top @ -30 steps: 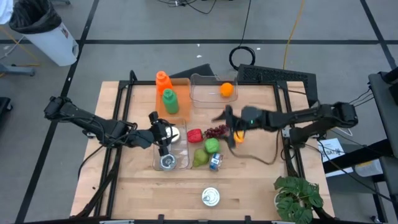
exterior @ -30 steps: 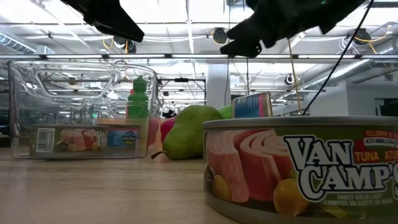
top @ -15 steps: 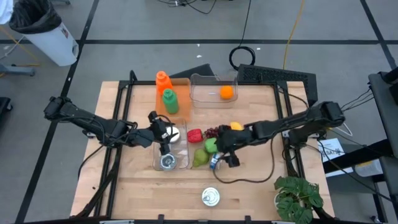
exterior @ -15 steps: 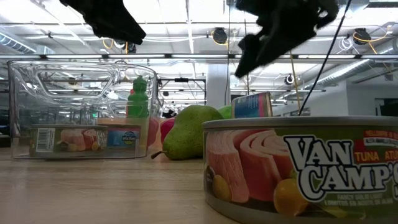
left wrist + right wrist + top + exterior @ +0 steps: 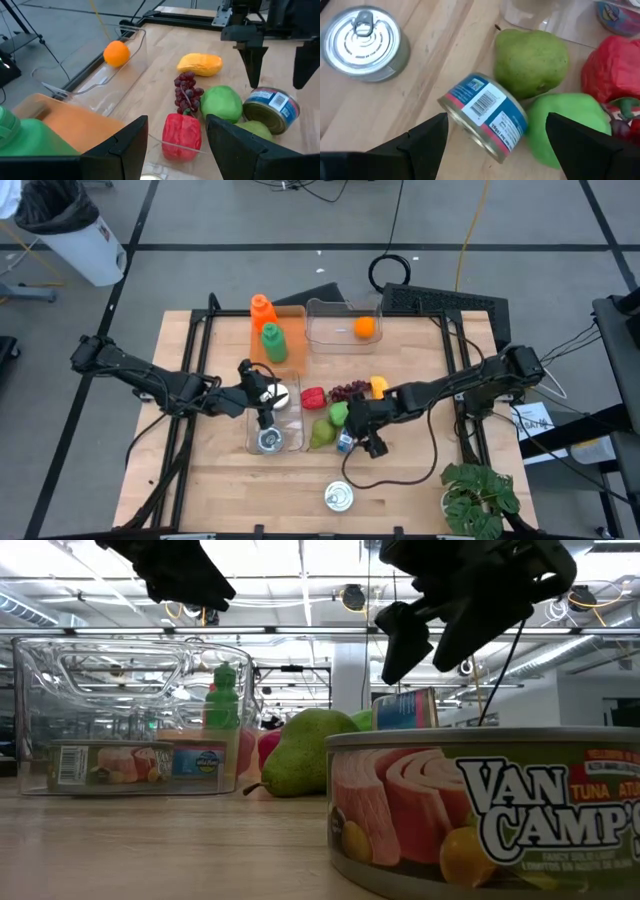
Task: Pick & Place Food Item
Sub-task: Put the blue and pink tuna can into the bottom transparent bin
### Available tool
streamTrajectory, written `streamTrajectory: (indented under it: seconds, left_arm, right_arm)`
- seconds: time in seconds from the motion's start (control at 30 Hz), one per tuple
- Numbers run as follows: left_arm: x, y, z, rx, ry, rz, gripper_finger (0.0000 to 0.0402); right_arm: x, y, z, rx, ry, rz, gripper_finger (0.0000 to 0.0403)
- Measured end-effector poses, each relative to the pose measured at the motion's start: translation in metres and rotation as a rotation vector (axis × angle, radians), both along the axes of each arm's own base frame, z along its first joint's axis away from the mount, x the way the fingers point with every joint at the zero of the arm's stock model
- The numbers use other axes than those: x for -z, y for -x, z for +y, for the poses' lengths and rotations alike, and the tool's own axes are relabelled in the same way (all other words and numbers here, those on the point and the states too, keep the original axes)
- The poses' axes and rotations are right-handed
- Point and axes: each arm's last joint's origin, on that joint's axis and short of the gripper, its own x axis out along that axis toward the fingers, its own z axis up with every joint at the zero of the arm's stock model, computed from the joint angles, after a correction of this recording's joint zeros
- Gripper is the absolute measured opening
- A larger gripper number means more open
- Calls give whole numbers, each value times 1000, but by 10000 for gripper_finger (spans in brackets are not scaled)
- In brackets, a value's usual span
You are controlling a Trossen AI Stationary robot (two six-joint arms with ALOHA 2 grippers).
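A small blue-labelled can [image 5: 485,117] lies tilted on the wooden table, right next to a green pear [image 5: 530,60] and a green apple [image 5: 565,125]. My right gripper [image 5: 362,436] hovers open just above this can [image 5: 345,442], one finger on each side of it, touching nothing. My left gripper [image 5: 272,398] stands open and empty over the far end of a clear bin [image 5: 290,442]. Another can [image 5: 269,441] lies in that bin. In the left wrist view, a red pepper [image 5: 182,136], grapes [image 5: 187,92] and a yellow-orange piece [image 5: 201,64] lie beyond the left fingers.
A tuna can [image 5: 339,497] stands near the front edge. A second clear bin [image 5: 325,332] at the far side holds an orange [image 5: 364,326]. Orange [image 5: 262,308] and green [image 5: 272,342] bottles stand on an orange tray. A potted plant [image 5: 480,495] sits at the near right corner.
My right gripper has swung from above the grapes and the yellow-orange piece toward the near edge and a little left, tipping downward and sinking. It now hangs over the blue-labelled can. No object has moved.
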Motion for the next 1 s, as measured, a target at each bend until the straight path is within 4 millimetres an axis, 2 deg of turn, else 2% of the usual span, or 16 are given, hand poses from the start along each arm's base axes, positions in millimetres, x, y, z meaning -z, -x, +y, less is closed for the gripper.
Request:
streamTrajectory:
  seconds: [0.4, 0.63, 0.83, 1.0]
  left_arm:
    - [-1, -1, 0, -8, 19, -24, 214]
    - [-1, -1, 0, -8, 20, -24, 214]
    - [-3, -2, 0, -6, 25, -48, 214]
    - [-7, -4, -1, 16, -10, -65, 214]
  right_arm:
    - [41, -11, 1, -139, 76, 54, 312]
    - [43, -6, 2, -162, 34, 110, 274]
    - [38, -5, 3, -103, -6, 108, 188]
    - [34, -11, 5, -54, -46, 40, 186]
